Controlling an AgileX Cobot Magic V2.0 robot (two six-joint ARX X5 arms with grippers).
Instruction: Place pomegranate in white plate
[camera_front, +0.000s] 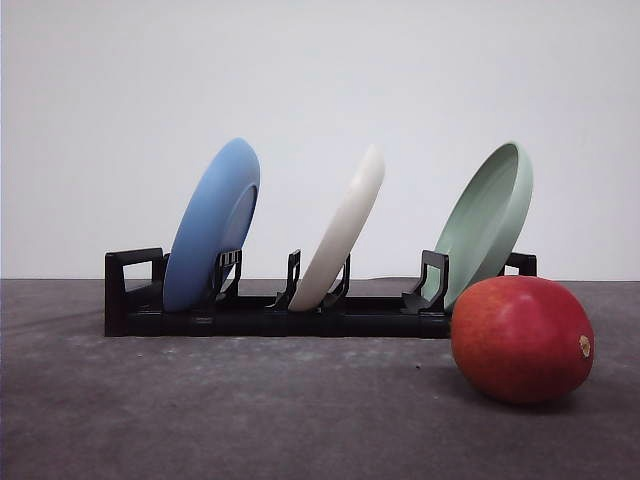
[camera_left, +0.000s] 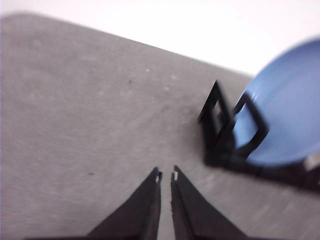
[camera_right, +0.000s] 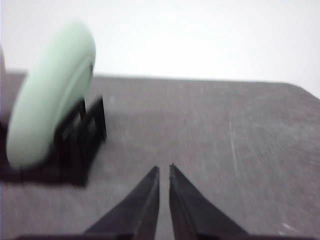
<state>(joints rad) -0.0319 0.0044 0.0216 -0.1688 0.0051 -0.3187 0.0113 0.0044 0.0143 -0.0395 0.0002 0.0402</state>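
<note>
Three plates stand on edge in a black rack (camera_front: 300, 315) across mid-frame in the front view, slots propping them tilted: blue plate (camera_front: 212, 225) left, white plate (camera_front: 343, 228) centre, pale green plate (camera_front: 487, 220) right. The pomegranate (camera_front: 521, 338) lies on the dark table (camera_front: 200, 410) at lower right, just in front of the rack's right end, untouched. Left gripper (camera_left: 166, 176) and right gripper (camera_right: 164, 170) both hover empty over the table, fingertips nearly together. White plate likely needs pulling out flat first.

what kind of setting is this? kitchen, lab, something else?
Probably a lab test bench, not a kitchen: a bare grey tabletop against a blank white wall, with staged props only, a black dish rack holding three plates on edge and a pomegranate beside it.
</note>
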